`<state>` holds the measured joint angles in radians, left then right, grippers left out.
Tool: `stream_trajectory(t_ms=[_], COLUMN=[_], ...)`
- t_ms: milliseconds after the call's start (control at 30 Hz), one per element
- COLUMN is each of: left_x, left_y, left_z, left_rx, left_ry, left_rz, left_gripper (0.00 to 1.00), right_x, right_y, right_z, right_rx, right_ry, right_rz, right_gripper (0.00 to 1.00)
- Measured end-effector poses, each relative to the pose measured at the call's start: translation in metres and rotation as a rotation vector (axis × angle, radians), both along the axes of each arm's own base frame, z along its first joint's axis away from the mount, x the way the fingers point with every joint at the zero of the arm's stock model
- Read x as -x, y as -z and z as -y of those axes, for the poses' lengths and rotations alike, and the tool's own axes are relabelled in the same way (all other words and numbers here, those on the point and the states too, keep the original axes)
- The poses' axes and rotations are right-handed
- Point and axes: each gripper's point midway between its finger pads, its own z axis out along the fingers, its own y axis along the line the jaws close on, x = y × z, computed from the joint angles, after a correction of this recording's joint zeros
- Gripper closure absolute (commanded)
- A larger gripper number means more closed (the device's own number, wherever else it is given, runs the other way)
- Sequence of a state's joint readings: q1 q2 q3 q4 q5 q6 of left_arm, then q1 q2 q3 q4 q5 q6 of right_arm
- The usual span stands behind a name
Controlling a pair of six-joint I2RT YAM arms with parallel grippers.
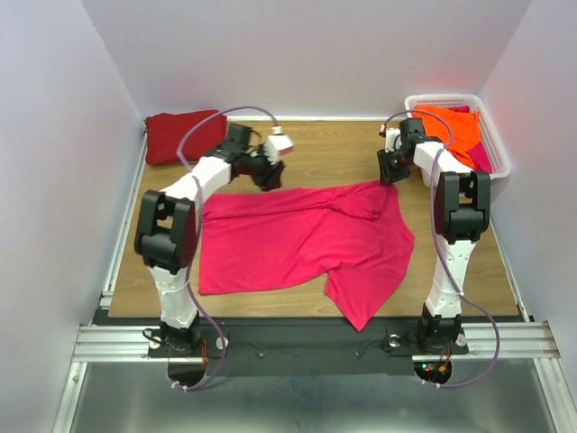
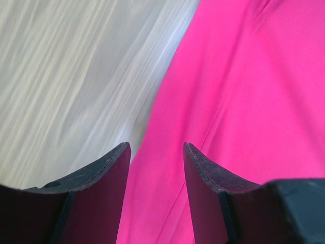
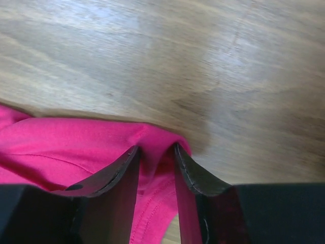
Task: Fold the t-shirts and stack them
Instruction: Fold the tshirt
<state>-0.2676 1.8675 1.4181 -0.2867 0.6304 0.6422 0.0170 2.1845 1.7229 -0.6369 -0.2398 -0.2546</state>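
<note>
Bright pink-red cloth t-shirt [image 1: 288, 239] lies spread and rumpled across the middle of the wooden tabletop [image 1: 334, 153]. Toward the tabletop's far side, the left gripper [image 2: 155, 147] hovers over its edge, jaws spread wide; the right gripper [image 3: 156, 148] straddles a cloth ridge, grip unclear. Both should pinch the edge evenly, then fold toward the tabletop's near side

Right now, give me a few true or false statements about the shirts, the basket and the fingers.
1. The bright pink-red cloth t-shirt lies spread on the wooden table. True.
2. The dark maroon-red folded shirt sits in the white latticed plastic basket. False: it lies on the table's far left corner; the basket holds orange cloth.
3. The left fingers are pressed shut. False: they stand apart over the pink shirt's edge.
4. Pink cloth bunches between the right fingers. True.
</note>
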Motion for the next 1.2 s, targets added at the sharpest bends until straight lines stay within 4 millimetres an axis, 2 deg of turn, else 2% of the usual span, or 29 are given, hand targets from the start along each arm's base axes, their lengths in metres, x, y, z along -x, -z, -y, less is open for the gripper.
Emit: stream_trajectory(t_ms=[167, 233, 367, 467, 600, 700, 800, 833, 967, 1067, 1133, 1200], left_x=[-0.015, -0.019, -0.021, -0.017, -0.009, -0.002, 0.001, 0.002, 0.003, 0.009, 0.020, 0.031], left_y=[-0.015, -0.014, -0.001, 0.014, 0.032, 0.042, 0.048, 0.049, 0.050, 0.050, 0.051, 0.048], left_z=[0.103, 0.133, 0.184, 0.205, 0.223, 0.229, 0.233, 0.233, 0.234, 0.235, 0.228, 0.223], left_rx=[0.131, 0.168, 0.225, 0.239, 0.238, 0.224, 0.215, 0.212, 0.210, 0.212, 0.198, 0.192], left_ry=[0.058, 0.068, 0.082, 0.087, 0.091, 0.088, 0.081, 0.081, 0.088, 0.125, 0.154, 0.181], left_rz=[0.001, -0.009, -0.057, -0.101, -0.144, -0.162, -0.168, -0.169, -0.168, -0.158, -0.157, -0.157], left_gripper=[0.43, 0.43, 0.43, 0.43, 0.43, 0.50, 0.70, 0.81, 1.00, 1.00, 1.00, 1.00], right_x=[-0.002, -0.004, -0.008, -0.007, -0.008, -0.009, -0.008, -0.008, -0.007, -0.006, -0.005, -0.008], right_y=[-0.001, -0.004, -0.011, -0.021, -0.042, -0.048, -0.045, -0.044, -0.028, -0.010, 0.003, 0.001], right_z=[0.005, 0.005, 0.002, -0.004, -0.009, -0.010, -0.011, -0.011, -0.011, -0.008, -0.006, -0.004], right_rx=[0.012, 0.008, -0.014, -0.049, -0.074, -0.081, -0.086, -0.087, -0.084, -0.069, -0.055, -0.043], right_ry=[0.032, 0.038, 0.046, 0.042, 0.036, 0.031, 0.029, 0.028, 0.030, 0.036, 0.040, 0.042], right_rz=[0.001, 0.005, 0.020, 0.030, 0.070, 0.083, 0.074, 0.072, 0.042, 0.006, -0.014, -0.004], right_gripper=[0.62, 0.61, 0.56, 0.55, 0.55, 0.56, 0.58, 0.59, 0.61, 0.62, 0.63, 0.63])
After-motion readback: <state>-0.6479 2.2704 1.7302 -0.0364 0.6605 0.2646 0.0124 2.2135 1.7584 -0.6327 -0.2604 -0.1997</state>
